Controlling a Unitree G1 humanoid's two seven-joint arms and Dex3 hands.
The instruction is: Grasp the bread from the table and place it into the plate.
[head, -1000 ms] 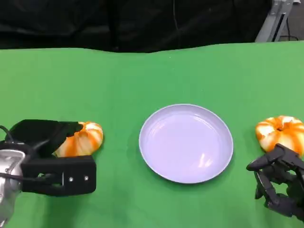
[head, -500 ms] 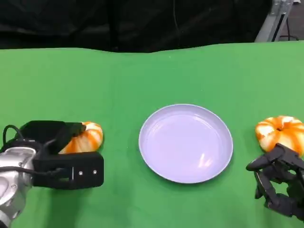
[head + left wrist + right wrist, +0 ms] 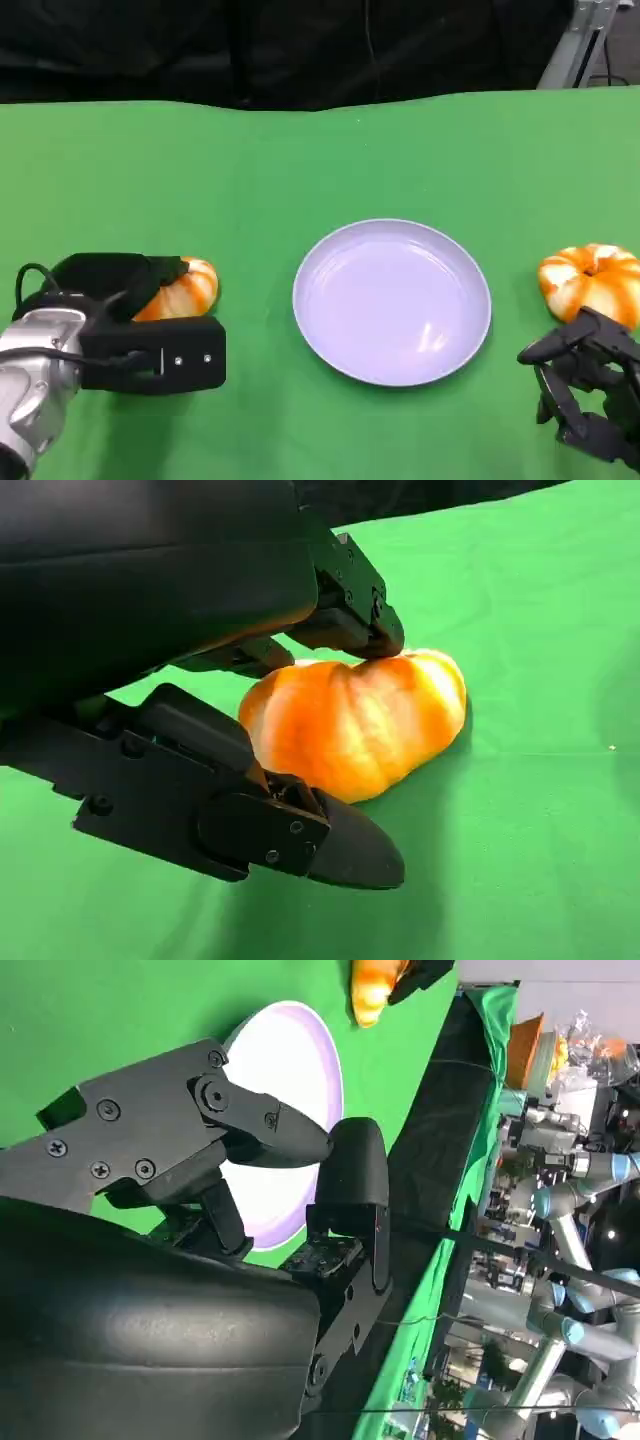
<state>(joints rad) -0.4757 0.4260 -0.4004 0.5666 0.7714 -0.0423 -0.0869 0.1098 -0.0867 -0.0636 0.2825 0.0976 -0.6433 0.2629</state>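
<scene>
Your left hand (image 3: 130,320) cups the bread (image 3: 355,720) on the tabletop (image 3: 300,160), fingers open on either side for a lift toward the plate (image 3: 392,301). Your right hand (image 3: 585,395) idles empty, fingers nearly closed, near a second bread (image 3: 590,280).

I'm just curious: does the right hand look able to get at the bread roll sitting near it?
Probably yes: the right hand hangs just in front of the right-side bread, with only bare green tablecloth between them.

The left hand (image 3: 140,325) slides further in from the desk's left edge, and now its fingers (image 3: 350,615) stand open around the left bread (image 3: 180,290), one touching its top, another reaching under its near side.
</scene>
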